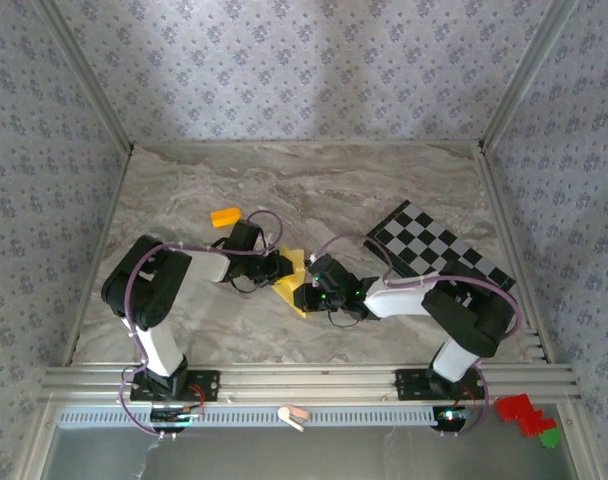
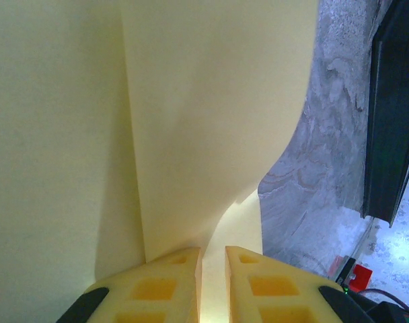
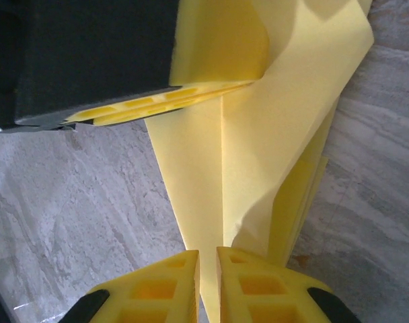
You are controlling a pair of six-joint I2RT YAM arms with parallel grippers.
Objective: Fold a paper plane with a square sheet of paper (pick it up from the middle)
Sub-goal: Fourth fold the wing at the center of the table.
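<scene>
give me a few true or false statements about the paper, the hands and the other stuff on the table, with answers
1. The left hand and the right hand both pinch the yellow paper. True.
2. The paper lies flat and unfolded on the table. False: it is creased and held between the two hands.
3. The orange block sits on the checkered board. False: it sits on the bare table, well left of the board.
4. The checkered board lies on the right side of the table. True.

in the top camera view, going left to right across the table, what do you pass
orange block → left claw → yellow paper → right claw → checkered board
</scene>
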